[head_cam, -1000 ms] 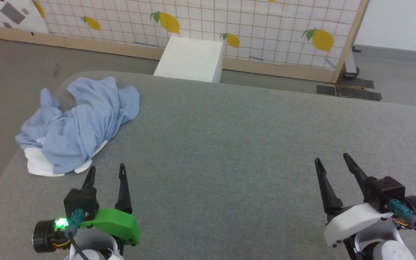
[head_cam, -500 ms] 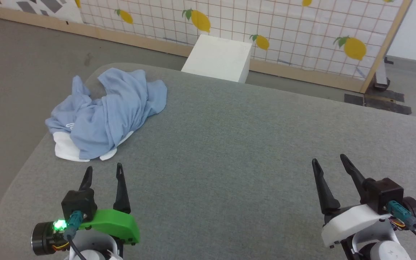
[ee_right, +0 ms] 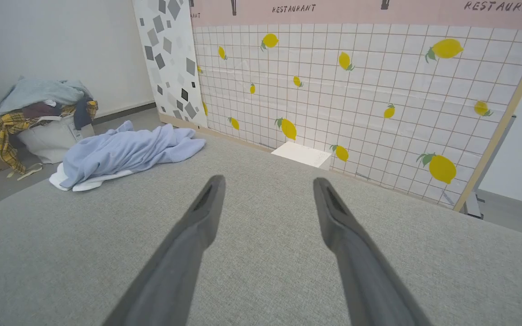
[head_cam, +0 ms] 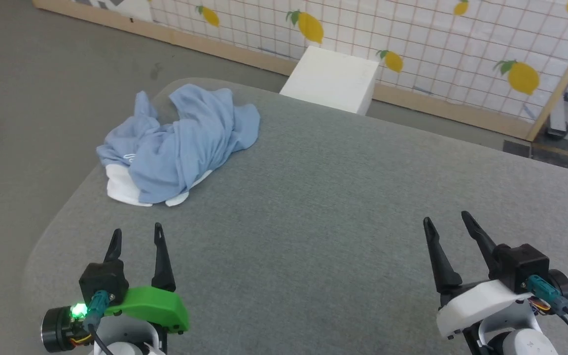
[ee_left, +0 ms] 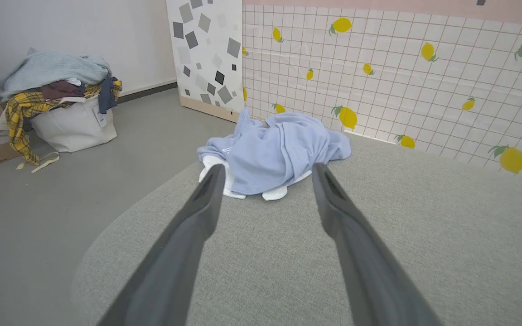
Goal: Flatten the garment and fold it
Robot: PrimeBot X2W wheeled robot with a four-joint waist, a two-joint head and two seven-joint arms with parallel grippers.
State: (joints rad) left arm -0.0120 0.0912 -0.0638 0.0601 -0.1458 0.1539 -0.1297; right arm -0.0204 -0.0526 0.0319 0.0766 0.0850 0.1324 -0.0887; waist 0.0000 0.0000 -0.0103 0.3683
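Crumpled garment at far-left corner of grey table. L gripper near-left, R gripper near-right, both w/ fingers spread, empty.

Light: bright, even, diffuse; source not seen. Shadows: faint, soft, under garment at far-left corner of surface. Head view: sharp thruout. Wrist views: wide-angle bend twd edges; fingers close to lens, soft, out of focus; bkgd sharp.
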